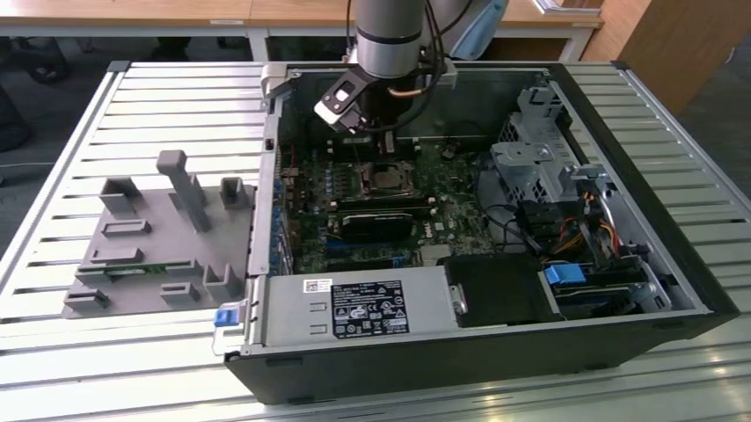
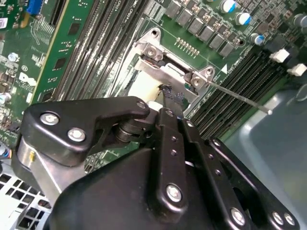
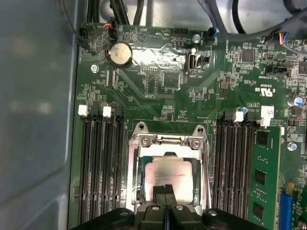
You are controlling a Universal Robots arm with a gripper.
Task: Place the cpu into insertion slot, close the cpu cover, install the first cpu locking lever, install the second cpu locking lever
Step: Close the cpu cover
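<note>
Exterior view high, overlooking open case (image 1: 470, 365); both wrist views close above insertion slot (image 3: 135, 143) (image 2: 152, 51).

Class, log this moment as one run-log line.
hand: shut, tips over cpu | cpu: inside insertion slot | locking lever: sticking out

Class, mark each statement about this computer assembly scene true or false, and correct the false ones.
1. The cpu lies in the insertion slot. True.
2. The gripper has its fingers spread wide. False: they are shut together at the cpu.
3. A round coin battery sits on the green board. True.
4. The grey fixture stands inside the computer case. False: it rests on the slatted table, at the exterior view's left of the case.
</note>
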